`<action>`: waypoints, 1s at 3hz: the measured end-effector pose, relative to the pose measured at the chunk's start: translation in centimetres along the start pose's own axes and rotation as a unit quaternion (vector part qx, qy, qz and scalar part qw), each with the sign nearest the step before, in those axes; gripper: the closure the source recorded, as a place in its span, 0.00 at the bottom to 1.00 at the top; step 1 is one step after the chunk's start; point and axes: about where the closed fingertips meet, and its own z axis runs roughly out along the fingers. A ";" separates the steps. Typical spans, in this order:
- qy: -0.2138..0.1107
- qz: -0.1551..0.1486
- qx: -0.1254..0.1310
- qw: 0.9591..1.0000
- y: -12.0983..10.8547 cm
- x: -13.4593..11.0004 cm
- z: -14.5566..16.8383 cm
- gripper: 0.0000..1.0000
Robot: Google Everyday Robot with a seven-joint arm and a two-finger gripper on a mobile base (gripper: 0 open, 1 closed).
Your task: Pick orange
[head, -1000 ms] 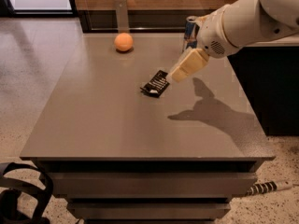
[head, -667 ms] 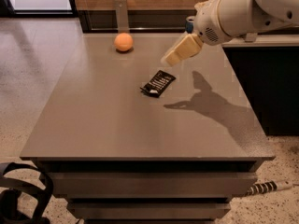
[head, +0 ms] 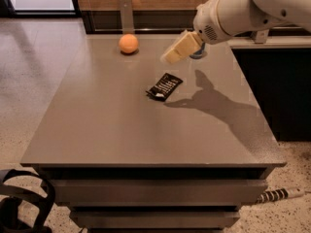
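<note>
The orange (head: 129, 43) is a small round orange fruit at the far left-centre of the grey table (head: 97, 130). My gripper (head: 176, 49) hangs above the table at the far middle, to the right of the orange and a good way from it, pointing down-left. It holds nothing that I can see. The white arm (head: 243, 8) comes in from the upper right and casts a shadow on the table's right half.
A black snack packet (head: 164, 86) lies on the table in front of the gripper. A blue-silver can (head: 198, 55) is mostly hidden behind the arm at the far edge. A dark counter (head: 282, 81) stands to the right. A black strap (head: 24, 198) is at lower left.
The gripper has moved up and toward the far left, away from the snack packet and closer to the orange. The orange and packet have not moved.
</note>
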 end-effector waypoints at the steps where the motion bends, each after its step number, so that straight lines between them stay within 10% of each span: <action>1: -0.010 0.040 -0.002 0.999 -1.5 -1.3 4.2 0.00; 3: -0.060 0.072 0.005 0.996 -4.0 -3.6 13.1 0.00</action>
